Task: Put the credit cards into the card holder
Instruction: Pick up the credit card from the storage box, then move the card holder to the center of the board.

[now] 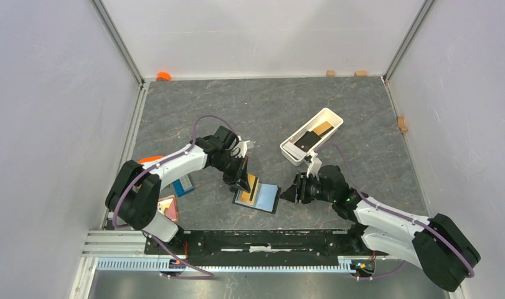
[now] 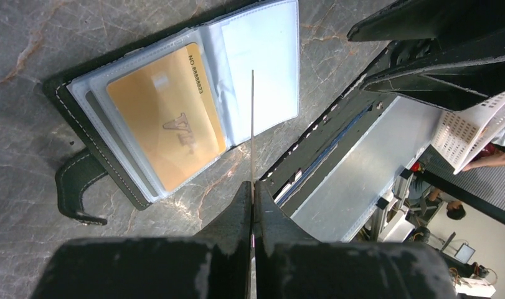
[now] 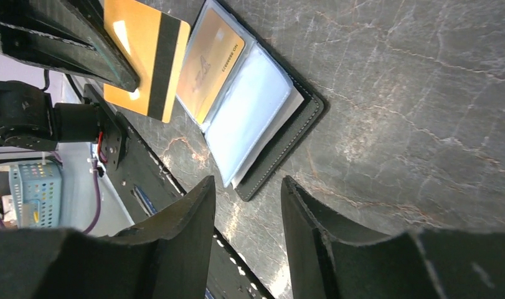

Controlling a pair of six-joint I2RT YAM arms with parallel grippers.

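Top view: card holder lies open at centre, left gripper at its ten o'clock. Left wrist: jaws pinched on a tan card, edge-on. It looks light, stiff and slick, best gripped by its short end. Right wrist: right gripper spread, empty, card holder at twelve o'clock.

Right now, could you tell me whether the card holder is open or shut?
Open: the card holder lies spread flat, clear pockets up, a tan-orange card showing in one pocket.
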